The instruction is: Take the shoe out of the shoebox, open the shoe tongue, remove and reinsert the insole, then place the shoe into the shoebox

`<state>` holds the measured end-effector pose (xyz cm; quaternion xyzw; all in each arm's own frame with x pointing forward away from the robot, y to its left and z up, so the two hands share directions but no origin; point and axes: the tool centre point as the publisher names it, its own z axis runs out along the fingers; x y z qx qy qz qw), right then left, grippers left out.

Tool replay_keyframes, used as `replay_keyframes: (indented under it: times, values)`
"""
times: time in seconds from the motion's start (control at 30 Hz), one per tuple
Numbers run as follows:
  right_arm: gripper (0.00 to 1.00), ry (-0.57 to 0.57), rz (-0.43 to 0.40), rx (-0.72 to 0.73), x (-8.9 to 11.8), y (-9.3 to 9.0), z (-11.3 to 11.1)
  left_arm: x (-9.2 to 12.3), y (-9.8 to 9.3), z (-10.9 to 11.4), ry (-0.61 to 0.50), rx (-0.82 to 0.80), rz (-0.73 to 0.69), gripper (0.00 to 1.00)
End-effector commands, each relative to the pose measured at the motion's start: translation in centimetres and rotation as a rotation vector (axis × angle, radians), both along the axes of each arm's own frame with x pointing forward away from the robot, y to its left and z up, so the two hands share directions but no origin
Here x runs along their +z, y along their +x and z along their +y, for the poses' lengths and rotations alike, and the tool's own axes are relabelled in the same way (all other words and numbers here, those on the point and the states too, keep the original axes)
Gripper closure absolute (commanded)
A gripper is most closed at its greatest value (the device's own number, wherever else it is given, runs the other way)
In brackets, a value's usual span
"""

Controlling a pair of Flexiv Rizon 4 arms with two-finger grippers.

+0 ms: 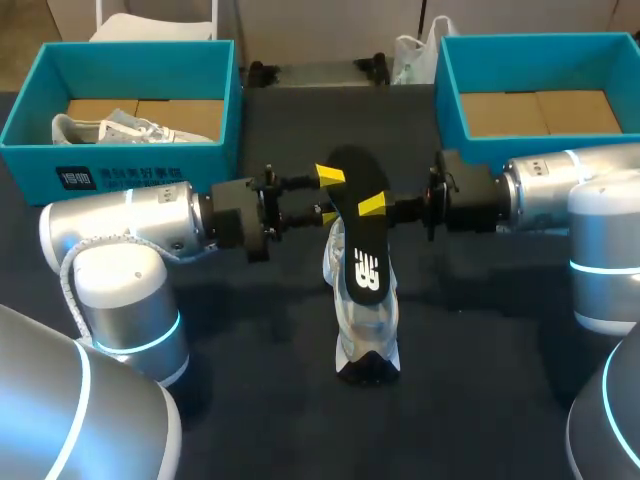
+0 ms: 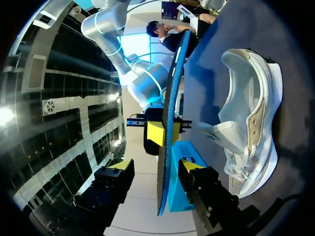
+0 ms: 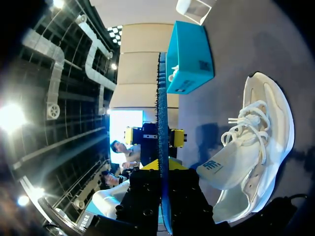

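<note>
A black insole (image 1: 358,225) with a white logo is held flat above the white shoe (image 1: 365,320), which lies on the dark table at the centre. My right gripper (image 1: 368,207) is shut on the insole's right edge; in the right wrist view the insole (image 3: 161,123) shows edge-on between that gripper's (image 3: 160,169) fingers. My left gripper (image 1: 329,195) comes from the left and stands open, its yellow tips on either side of the insole's left edge. In the left wrist view the insole (image 2: 166,142) runs between the gripper's (image 2: 156,167) fingers with a gap on both sides. The shoe (image 2: 251,118) (image 3: 256,142) lies below both grippers.
A teal shoebox (image 1: 120,160) at the back left holds another pale shoe (image 1: 120,128). A second teal shoebox (image 1: 450,90) stands at the back right with only its cardboard floor showing. Dark tabletop (image 1: 480,400) surrounds the shoe.
</note>
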<state>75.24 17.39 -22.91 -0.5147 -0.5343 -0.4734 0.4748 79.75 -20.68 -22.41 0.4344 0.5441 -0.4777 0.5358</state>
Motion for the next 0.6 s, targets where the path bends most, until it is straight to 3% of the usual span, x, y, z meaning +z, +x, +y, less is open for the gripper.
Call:
replay_keyframes:
  times: [0.03, 0.6]
  values:
    - [1.0, -0.002, 0.001, -0.002, 0.0, 0.0, 0.1, -0.2, -0.1, -0.8, 0.017, 0.007, -0.024, 0.47]
    - [1.0, -0.002, 0.001, -0.002, 0.0, 0.0, 0.1, -0.5, 0.6, -1.9, 0.055, 0.03, -0.065, 0.7]
